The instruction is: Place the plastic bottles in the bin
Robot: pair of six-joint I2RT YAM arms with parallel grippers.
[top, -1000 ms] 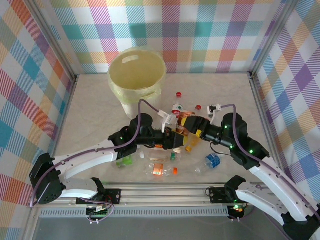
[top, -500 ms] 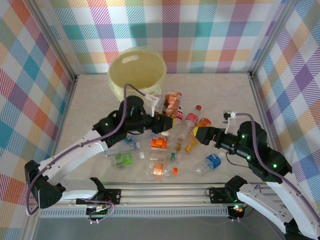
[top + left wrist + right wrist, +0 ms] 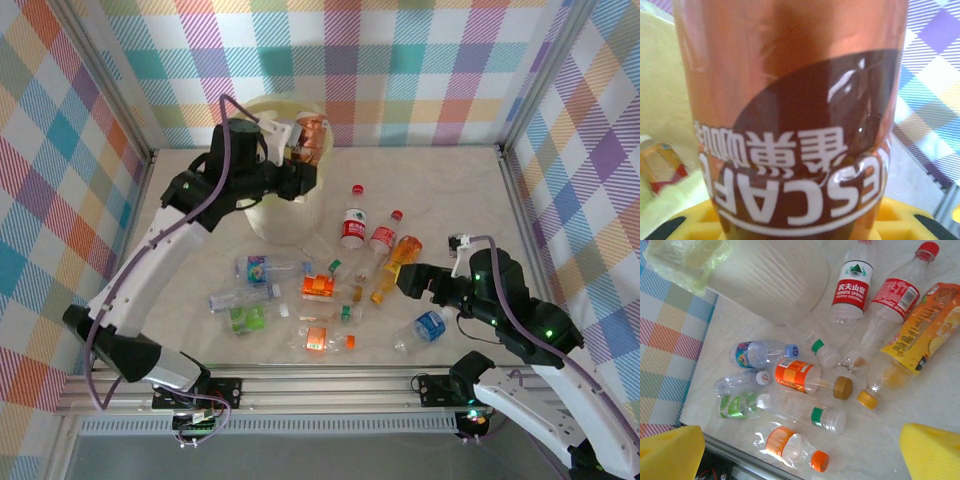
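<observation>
White letters "ESCAF", upside down and cut off at both ends, stand under a row of Chinese characters on the brown-labelled bottle [image 3: 790,100]. At one o'clock in the right wrist view, a red-labelled bottle [image 3: 852,287] reads "NONGFU SPRING" beneath white Chinese characters.

The round pale yellow plastic bin [image 3: 288,218] stands at the counter's [image 3: 440,185] back. Small clear plastic bottles [image 3: 318,287] lie before it, and a brown-labelled plastic bottle [image 3: 313,136] hangs above its rim.

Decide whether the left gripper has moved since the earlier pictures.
Yes. The left gripper, shut on a brown bottle, has swung from in front of the bin to over its rim.
</observation>
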